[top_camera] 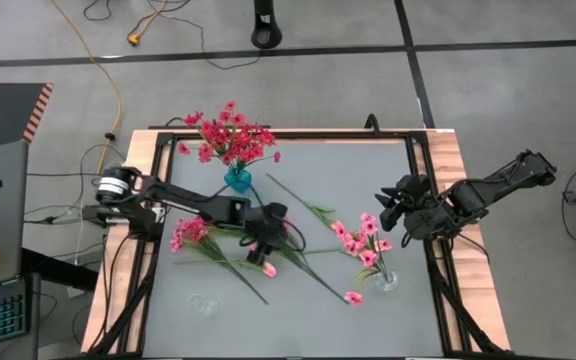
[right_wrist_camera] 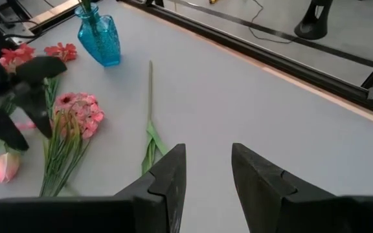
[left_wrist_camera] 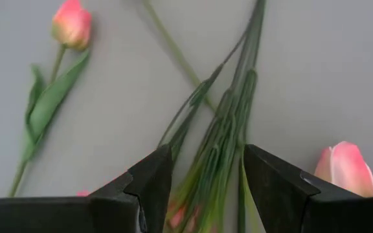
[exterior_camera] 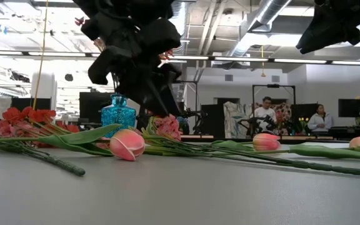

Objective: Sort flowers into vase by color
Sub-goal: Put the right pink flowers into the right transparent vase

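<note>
A blue vase (top_camera: 237, 180) near the table's far edge holds deep red flowers (top_camera: 230, 138). A clear vase (top_camera: 385, 281) at the near right holds pink flowers (top_camera: 363, 240). Loose sprigs lie flat on the table: a red-pink one (top_camera: 190, 235), a pink cluster (exterior_camera: 167, 126) and pale tulip buds (exterior_camera: 127, 144) (top_camera: 353, 297). My left gripper (top_camera: 261, 243) is open low over the table's middle. Its fingers stand on either side of the pink sprig's bundle of green stems (left_wrist_camera: 215, 149), without visible touch. My right gripper (top_camera: 405, 212) waits open above the table's right side.
A long-stemmed tulip (right_wrist_camera: 150, 110) lies between the blue vase and the pink bunch. Another tulip (left_wrist_camera: 72, 24) and a bud (left_wrist_camera: 345, 169) lie close to my left gripper. A small clear glass item (top_camera: 203, 303) sits at the near left. The table has a raised black frame (top_camera: 423, 190).
</note>
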Controlling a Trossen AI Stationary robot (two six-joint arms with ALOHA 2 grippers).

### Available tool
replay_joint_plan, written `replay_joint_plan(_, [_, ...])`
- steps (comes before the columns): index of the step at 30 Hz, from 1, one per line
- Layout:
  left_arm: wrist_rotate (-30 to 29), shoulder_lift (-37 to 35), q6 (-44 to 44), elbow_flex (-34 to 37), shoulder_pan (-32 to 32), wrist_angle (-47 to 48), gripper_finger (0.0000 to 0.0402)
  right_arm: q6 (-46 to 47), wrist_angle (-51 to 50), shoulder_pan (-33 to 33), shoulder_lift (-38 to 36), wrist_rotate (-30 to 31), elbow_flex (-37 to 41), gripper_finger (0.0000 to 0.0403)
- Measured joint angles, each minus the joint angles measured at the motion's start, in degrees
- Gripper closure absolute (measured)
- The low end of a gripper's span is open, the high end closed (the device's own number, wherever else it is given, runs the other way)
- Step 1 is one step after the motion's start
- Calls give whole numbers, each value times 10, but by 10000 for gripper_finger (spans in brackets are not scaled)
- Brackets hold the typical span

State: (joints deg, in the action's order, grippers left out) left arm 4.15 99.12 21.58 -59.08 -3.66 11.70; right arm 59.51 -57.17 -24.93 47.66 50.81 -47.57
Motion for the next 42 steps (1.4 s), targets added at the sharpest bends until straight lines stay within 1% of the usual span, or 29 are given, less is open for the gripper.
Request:
replay_joint_plan(4, [1, 23, 14, -17, -4, 10, 221, 0, 1, 0, 0, 0, 0, 253])
replay_joint_plan(10, [15, 46, 18, -18, -4, 14, 221, 0, 2, 0, 0, 0, 0, 253])
replay_joint_plan(17, [6, 87, 19, -18, -4, 12, 221, 0, 3, 0, 0, 0, 0, 253])
replay_joint_plan(24, [-4, 85, 13, -18, -4, 10, 227, 0, 4, 0, 0, -2, 0, 253])
replay_joint_plan(28, [-15, 85, 14, -26, -4, 19, 257, 0, 4, 0, 0, -2, 0, 253])
replay_joint_plan(32, [-31, 85, 21, -28, -4, 19, 306, 0, 4, 0, 0, -2, 0, 253])
replay_joint_plan(39, [-31, 85, 26, -28, -4, 21, 385, 0, 4, 0, 0, -2, 0, 253])
replay_joint_plan(42, [-31, 80, 27, -28, -4, 22, 395, 0, 4, 0, 0, -2, 0, 253])
